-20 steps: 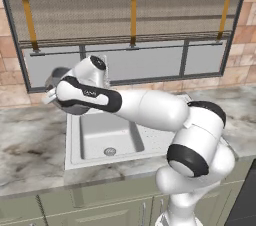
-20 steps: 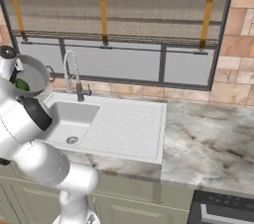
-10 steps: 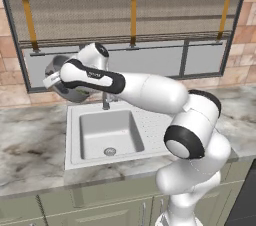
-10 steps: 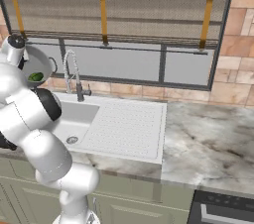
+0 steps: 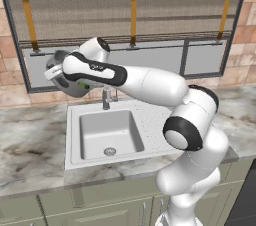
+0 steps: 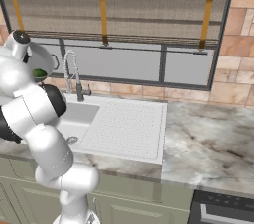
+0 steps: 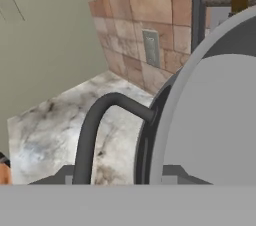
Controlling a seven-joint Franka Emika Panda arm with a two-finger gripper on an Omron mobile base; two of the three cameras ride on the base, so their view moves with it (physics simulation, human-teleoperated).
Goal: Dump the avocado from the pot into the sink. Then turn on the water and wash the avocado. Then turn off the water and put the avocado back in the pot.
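The grey pot (image 5: 70, 81) hangs tilted in the air over the back left corner of the sink (image 5: 75, 120), beside the faucet (image 5: 106, 98). My gripper (image 5: 54, 72) is shut on the pot's dark loop handle (image 7: 95, 125), and the pot's wall (image 7: 210, 130) rises close at the right of the hand view. The dark green avocado (image 6: 38, 73) lies inside the pot (image 6: 43, 63), against its lower side; a sliver of the avocado (image 5: 85, 86) also peeks out in the left base view. The sink (image 6: 74, 111) basin holds nothing but its drain.
The faucet (image 6: 72, 72) stands at the sink's rear edge, just right of the pot. A dotted drainboard (image 6: 130, 124) lies right of the basin. Marble counter (image 5: 30, 145) spreads both sides, with a window frame and brick wall behind.
The arm has carried the pot mainly upward, with barely any shift sideways. The avocado has stayed inside the pot.
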